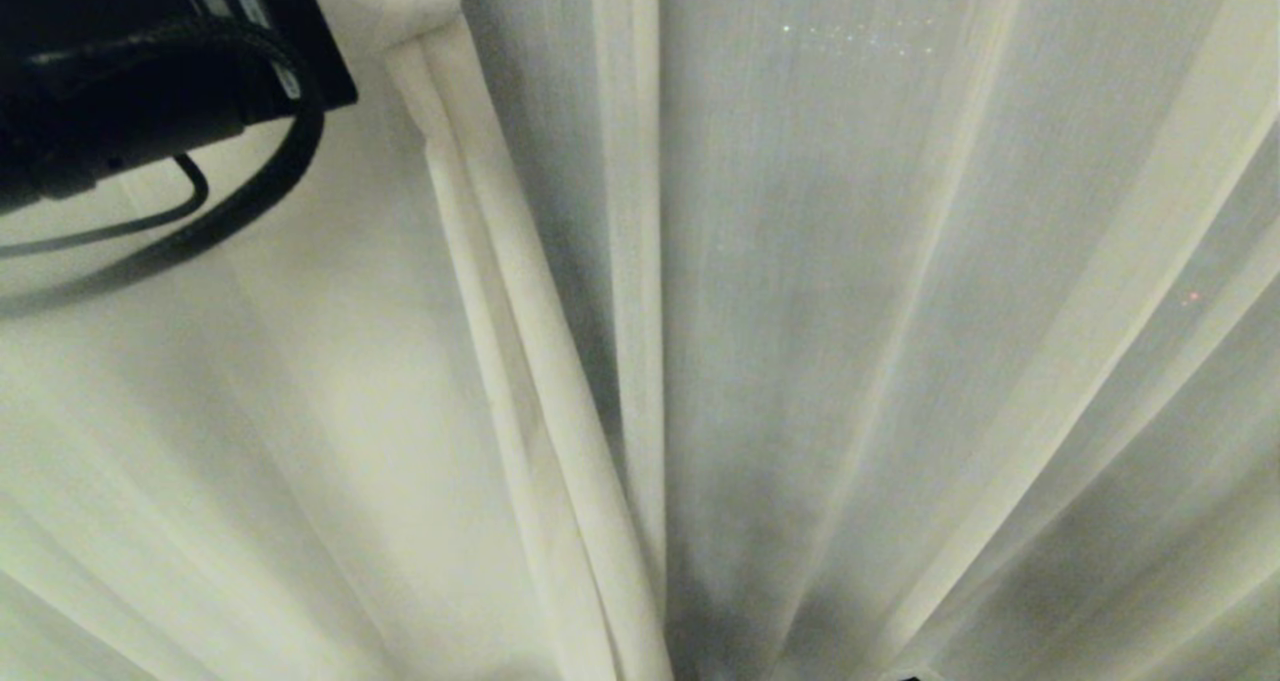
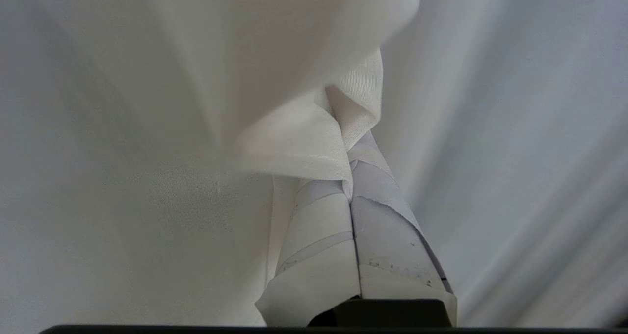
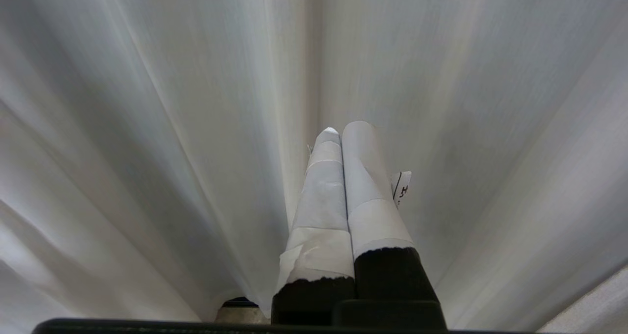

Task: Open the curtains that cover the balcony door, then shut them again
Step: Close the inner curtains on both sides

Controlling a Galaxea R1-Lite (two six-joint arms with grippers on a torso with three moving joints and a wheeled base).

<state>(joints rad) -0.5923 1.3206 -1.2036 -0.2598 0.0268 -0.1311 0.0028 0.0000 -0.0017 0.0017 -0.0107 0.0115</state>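
Right against left end effector [image 2: 351, 177]: curtains [image 2: 274, 103]

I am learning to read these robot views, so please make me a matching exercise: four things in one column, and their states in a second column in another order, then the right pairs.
Things:
1. left gripper
2. right gripper
3. hemmed edge of the left curtain panel
4. black cable

States:
A. loops below the arm at the head view's upper left
B. shut, tips free, fabric only behind them
C. shut, tips under a draped fold of fabric
D. runs down the head view as a folded band

Pairs: 1-C, 2-B, 3-D, 4-A
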